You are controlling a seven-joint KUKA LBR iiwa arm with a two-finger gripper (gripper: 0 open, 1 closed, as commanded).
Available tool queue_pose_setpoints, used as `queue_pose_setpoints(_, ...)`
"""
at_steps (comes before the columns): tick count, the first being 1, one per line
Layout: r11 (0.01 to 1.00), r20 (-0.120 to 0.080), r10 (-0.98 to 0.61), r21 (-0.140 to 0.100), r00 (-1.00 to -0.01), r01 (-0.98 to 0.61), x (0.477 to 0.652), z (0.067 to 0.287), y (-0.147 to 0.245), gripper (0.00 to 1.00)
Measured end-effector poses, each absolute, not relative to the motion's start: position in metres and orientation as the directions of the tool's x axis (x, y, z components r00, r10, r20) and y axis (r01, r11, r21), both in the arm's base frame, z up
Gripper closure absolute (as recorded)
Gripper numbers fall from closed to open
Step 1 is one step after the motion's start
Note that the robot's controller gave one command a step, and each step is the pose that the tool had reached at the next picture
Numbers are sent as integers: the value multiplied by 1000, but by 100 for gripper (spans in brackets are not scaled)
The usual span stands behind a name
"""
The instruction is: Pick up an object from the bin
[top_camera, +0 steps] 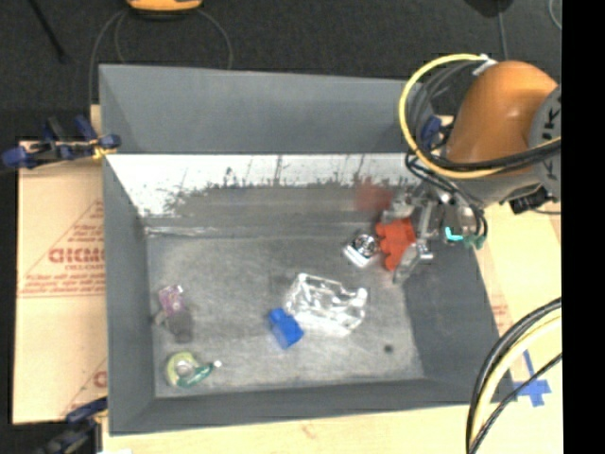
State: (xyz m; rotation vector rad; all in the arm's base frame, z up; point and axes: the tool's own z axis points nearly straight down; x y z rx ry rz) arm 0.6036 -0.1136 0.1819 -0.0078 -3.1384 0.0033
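Gripper (417, 245) sits against red block (393, 238); whether it is clenched I cannot tell. Best to rise straight, clear of silver piece (359, 250) just beyond it.

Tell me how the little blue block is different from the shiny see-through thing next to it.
The blue block is solid blue; the clear plastic piece is see-through and glinting. The blue block is smaller, the clear plastic piece bigger. The blue block looks chunky with flat sides; the clear plastic piece looks crumpled and bumpy. Both lie side by side on the floor of the bin, near its middle.
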Motion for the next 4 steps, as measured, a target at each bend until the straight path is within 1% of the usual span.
queue_pose_setpoints(1, 980, -5, 198, 2, -980, 198, 548, 78, -119, 0)
queue_pose_setpoints(2, 991, -3, 134, 3, -991, 134, 537, 82, -31, 0)
queue_pose_setpoints(3, 991, -5, 136, 0, -991, 136, 538, 83, -36, 100)
queue_pose_setpoints(4, 996, -8, 94, -2, -995, 94, 542, 210, -44, 100)
